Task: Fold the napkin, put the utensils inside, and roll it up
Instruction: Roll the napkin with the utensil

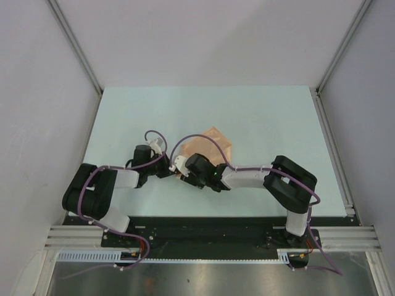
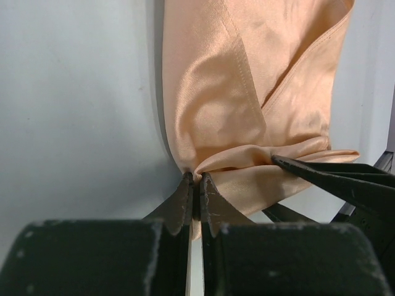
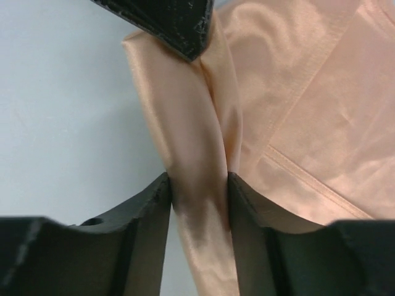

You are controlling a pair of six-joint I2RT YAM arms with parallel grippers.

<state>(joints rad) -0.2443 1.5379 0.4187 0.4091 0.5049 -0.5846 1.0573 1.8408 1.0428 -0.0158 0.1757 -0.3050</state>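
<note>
The peach-orange napkin [image 1: 213, 143] lies folded on the pale table, just beyond both grippers. My left gripper [image 1: 170, 168] is shut on the napkin's bunched near edge, as the left wrist view [image 2: 196, 176] shows, with cloth [image 2: 234, 92] spreading away beyond. My right gripper [image 1: 185, 176] is closing on a rolled, thick fold of the napkin [image 3: 197, 154], its jaws on either side [image 3: 199, 179]. The right gripper's fingers [image 2: 333, 176] show in the left wrist view, touching the same cloth. The red-orange utensil is hidden or out of view.
The pale blue-white table [image 1: 259, 117] stretches behind and to both sides of the napkin. Grey walls with metal rails [image 1: 77, 52] enclose the sides and back. The arms' base rail [image 1: 210, 237] runs along the near edge.
</note>
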